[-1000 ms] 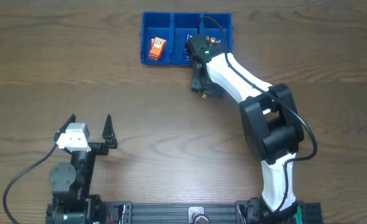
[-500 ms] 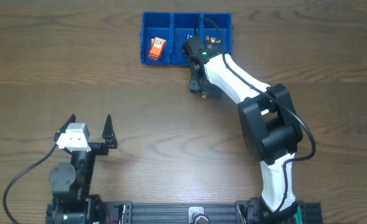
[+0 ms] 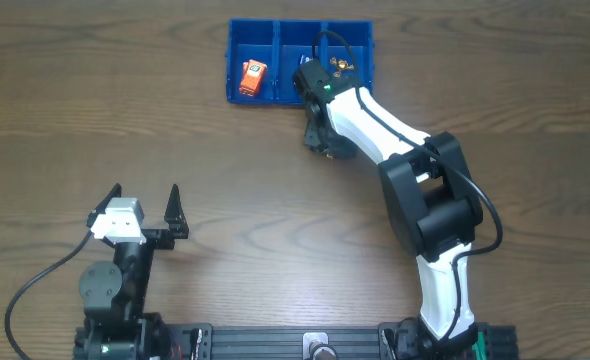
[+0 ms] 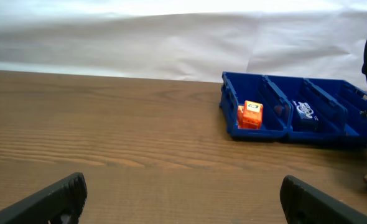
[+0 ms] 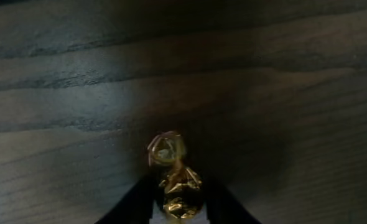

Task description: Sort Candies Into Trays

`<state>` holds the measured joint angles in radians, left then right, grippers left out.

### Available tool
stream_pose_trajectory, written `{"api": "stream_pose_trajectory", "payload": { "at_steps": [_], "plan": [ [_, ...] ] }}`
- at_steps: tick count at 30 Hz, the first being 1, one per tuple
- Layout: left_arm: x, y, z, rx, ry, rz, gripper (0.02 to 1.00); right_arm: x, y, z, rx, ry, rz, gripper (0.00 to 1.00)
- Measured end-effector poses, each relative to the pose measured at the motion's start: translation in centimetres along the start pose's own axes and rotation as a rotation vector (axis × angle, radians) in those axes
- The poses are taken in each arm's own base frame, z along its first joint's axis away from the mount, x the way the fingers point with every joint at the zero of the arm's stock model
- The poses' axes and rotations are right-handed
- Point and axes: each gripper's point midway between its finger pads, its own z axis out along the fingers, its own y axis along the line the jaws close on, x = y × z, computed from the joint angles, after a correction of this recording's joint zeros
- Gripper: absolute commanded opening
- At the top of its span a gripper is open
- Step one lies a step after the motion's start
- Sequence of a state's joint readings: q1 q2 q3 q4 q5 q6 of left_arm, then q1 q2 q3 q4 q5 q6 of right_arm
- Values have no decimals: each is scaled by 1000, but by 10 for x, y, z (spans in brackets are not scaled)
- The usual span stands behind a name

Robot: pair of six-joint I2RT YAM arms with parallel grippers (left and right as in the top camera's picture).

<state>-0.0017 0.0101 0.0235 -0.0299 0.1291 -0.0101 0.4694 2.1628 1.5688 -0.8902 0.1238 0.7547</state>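
Right wrist view looks down at a gold candy [image 5: 173, 179] in shiny crinkly wrap. The right gripper [image 5: 176, 202] is closing around one end of it, with both fingers not yet tight on the wrap. The other end of the candy sticks out past the fingertips. Under it is the brown wood table [image 5: 283, 93].

From the top view, the right gripper [image 3: 324, 142] is just in front of the blue tray [image 3: 231, 60], near its middle and right boxes. The white and black right arm [image 3: 395, 130] bends across the table to get there.

The tray has three boxes side by side. An orange candy [image 3: 253, 79] lies in the left box. A blue candy [image 4: 305, 110] lies in the middle box. Some little gold candies [image 3: 341, 64] sit in the right box, partly hidden by the arm.

The left gripper [image 3: 145, 203] is far from the tray, close to its own base. Its two black fingers [image 4: 53, 196] are spread wide apart with nothing between them. It faces the tray [image 4: 258, 132] across a long stretch of wood.
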Motion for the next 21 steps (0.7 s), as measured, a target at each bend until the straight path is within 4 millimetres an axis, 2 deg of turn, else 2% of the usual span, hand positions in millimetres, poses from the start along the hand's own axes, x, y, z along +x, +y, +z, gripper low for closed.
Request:
{"api": "stream_pose_trajectory", "payload": {
  "at_steps": [6,12,14,16,21],
  "plan": [
    [0,0,0,0,0,0,998,0,0,0,0,-1,-1,169],
    [0,0,0,0,0,0,998,1,-1,-1,1,3,-1,154],
    [0,0,0,0,0,0,998,1,-2,-7,1,1,-4,152],
    [0,0,0,0,0,0,998,-3,-5,-31,-16,-32,-7,152],
    [0,0,0,0,0,0,998,-34,-14,-138,-121,-279,-30,150]
  ]
}}
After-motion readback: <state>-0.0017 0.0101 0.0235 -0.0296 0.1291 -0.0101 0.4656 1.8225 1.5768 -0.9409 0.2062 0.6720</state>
